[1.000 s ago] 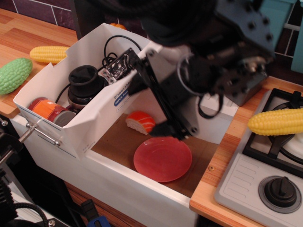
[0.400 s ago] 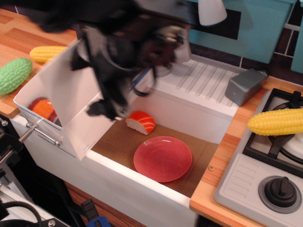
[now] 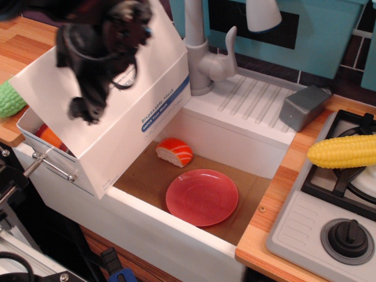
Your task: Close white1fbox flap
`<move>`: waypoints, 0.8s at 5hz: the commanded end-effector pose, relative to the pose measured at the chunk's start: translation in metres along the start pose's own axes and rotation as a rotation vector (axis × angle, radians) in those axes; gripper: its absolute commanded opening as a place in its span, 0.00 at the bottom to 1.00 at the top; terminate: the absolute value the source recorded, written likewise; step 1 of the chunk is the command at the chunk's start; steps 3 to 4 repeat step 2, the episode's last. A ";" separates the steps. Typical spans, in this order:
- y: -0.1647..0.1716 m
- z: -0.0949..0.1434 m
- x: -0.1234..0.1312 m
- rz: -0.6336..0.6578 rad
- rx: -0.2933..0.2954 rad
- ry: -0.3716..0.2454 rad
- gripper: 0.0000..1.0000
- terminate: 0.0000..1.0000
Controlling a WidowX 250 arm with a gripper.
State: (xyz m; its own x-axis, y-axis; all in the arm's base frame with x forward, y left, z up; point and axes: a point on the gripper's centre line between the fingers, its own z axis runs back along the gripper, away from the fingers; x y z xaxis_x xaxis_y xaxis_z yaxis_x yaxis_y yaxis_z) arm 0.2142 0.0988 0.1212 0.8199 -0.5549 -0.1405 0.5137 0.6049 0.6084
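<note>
The white1fbox (image 3: 132, 150) stands tilted in the left end of the sink, its blue print and stripe facing right. Its broad white flap (image 3: 161, 38) lies slanted over the opening and covers most of the inside. A gap stays at the left end, where an orange can (image 3: 48, 134) shows. My gripper (image 3: 84, 108) is a black, blurred shape on top of the flap's left part. The blur hides how its jaws stand.
A red plate (image 3: 201, 197) and a salmon sushi piece (image 3: 174, 151) lie in the white sink (image 3: 194, 249). A grey faucet (image 3: 202, 59) stands behind the box. A green corn (image 3: 7, 101) is at far left. A yellow corn (image 3: 341, 150) lies on the stove (image 3: 317, 223), and a grey block (image 3: 305, 106) on the drainer.
My arm has swung from the right of the box over to its left. The flap has come down over the opening, hiding the black items and the cable inside.
</note>
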 end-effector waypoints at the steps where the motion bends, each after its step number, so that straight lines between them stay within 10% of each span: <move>1: 0.027 -0.022 -0.009 0.009 -0.008 -0.081 1.00 0.00; 2: 0.027 -0.033 -0.012 0.012 -0.021 -0.102 1.00 1.00; 4: 0.027 -0.033 -0.012 0.012 -0.021 -0.102 1.00 1.00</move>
